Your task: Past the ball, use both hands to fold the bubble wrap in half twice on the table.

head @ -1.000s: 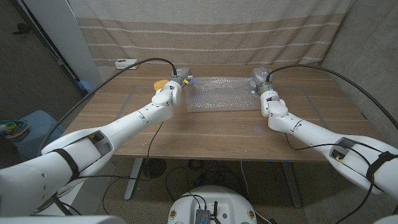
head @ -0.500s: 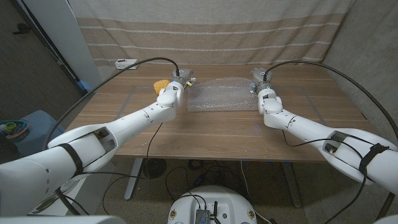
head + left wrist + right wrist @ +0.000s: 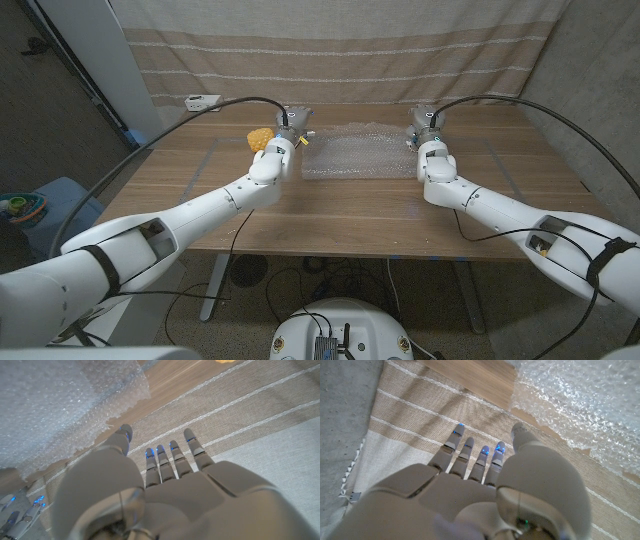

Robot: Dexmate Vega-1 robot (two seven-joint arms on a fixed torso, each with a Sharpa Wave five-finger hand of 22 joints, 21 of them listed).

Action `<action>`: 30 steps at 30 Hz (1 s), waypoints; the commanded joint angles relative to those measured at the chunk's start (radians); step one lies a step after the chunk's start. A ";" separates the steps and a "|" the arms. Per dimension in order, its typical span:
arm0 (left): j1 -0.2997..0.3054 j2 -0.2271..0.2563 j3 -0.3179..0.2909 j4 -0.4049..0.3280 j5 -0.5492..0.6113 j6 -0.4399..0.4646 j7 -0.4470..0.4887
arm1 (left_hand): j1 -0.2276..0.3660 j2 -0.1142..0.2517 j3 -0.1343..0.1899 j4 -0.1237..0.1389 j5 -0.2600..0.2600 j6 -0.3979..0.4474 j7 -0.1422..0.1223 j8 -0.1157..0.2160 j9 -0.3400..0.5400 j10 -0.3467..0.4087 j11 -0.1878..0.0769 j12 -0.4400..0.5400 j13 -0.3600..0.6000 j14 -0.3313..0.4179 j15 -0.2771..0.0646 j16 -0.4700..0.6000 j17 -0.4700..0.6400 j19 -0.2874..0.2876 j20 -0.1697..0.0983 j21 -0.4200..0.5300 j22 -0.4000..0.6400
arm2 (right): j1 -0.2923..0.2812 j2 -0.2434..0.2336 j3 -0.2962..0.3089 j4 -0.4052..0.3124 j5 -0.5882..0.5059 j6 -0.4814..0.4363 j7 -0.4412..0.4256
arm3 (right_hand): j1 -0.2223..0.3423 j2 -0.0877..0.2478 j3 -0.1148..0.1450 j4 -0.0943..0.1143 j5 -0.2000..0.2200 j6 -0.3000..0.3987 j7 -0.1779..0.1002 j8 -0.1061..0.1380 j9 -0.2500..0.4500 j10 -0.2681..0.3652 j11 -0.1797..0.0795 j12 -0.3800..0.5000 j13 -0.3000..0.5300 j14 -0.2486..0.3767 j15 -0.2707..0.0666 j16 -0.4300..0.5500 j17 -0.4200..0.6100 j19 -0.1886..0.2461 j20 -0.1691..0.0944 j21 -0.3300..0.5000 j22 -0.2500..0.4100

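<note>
Wooden surface [image 3: 350,215] carries bubble wrap [image 3: 355,157] near its far edge, a yellow ball [image 3: 259,136] beside it. Left robot hand [image 3: 288,134] and right robot hand [image 3: 426,132] flank the wrap, fingers spread, holding nothing.

Bubble wrap [image 3: 358,152] lies between both hands on the table [image 3: 340,215], ball [image 3: 260,136] at its left
</note>
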 commanded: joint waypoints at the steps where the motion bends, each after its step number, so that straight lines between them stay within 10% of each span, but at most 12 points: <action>1: 0.134 0.058 -0.116 -0.161 -0.109 -0.092 0.029 | -0.020 0.005 -0.002 0.013 -0.005 0.013 0.003 0.007 -0.004 0.010 0.009 0.008 0.000 0.007 0.003 0.008 0.006 0.006 0.000 0.009 0.000 | -0.190 -0.115 0.147 -0.303 0.113 0.044 -0.077 | -0.044 0.006 -0.008 0.029 -0.009 0.013 0.005 0.008 0.003 0.017 0.013 0.008 0.004 0.018 -0.089 0.012 0.007 0.001 0.003 0.001 0.003; 8: 0.208 0.081 -0.159 -0.248 -0.160 -0.130 0.028 | -0.048 0.021 0.002 0.029 -0.005 0.065 0.013 0.021 -0.018 0.035 0.016 0.018 -0.002 0.017 0.012 0.010 0.006 0.001 0.002 0.010 -0.001 | -0.315 -0.157 0.205 -0.414 0.132 0.130 -0.167 | -0.069 0.018 0.025 0.031 -0.010 0.129 0.029 0.044 0.003 0.169 0.037 0.053 0.009 0.127 -0.097 0.046 0.004 0.055 -0.004 0.022 0.004; 19: 0.267 0.071 -0.170 -0.313 -0.135 -0.132 0.048 | -0.089 0.040 0.049 0.039 0.003 0.293 0.051 0.073 -0.031 0.213 0.016 0.077 0.003 0.183 -0.025 0.054 0.013 0.070 -0.001 0.045 -0.007 | -0.405 -0.183 0.211 -0.512 0.050 0.163 -0.195 | -0.049 0.027 0.070 -0.010 -0.013 0.374 0.050 0.166 0.030 0.414 0.044 0.170 0.069 0.336 -0.133 0.204 0.159 0.164 -0.032 0.078 0.018; 30: 0.275 0.063 -0.159 -0.333 -0.092 -0.104 0.008 | -0.060 0.057 0.098 0.022 0.002 0.540 0.077 0.179 0.012 0.455 0.004 0.194 0.073 0.421 -0.078 0.242 0.169 0.216 -0.018 0.142 0.004 | -0.402 -0.226 0.206 -0.598 0.009 0.195 -0.007 | 0.005 0.017 0.092 -0.057 -0.017 0.497 0.082 0.309 0.104 0.572 0.046 0.309 0.168 0.545 -0.129 0.386 0.368 0.291 -0.040 0.195 0.070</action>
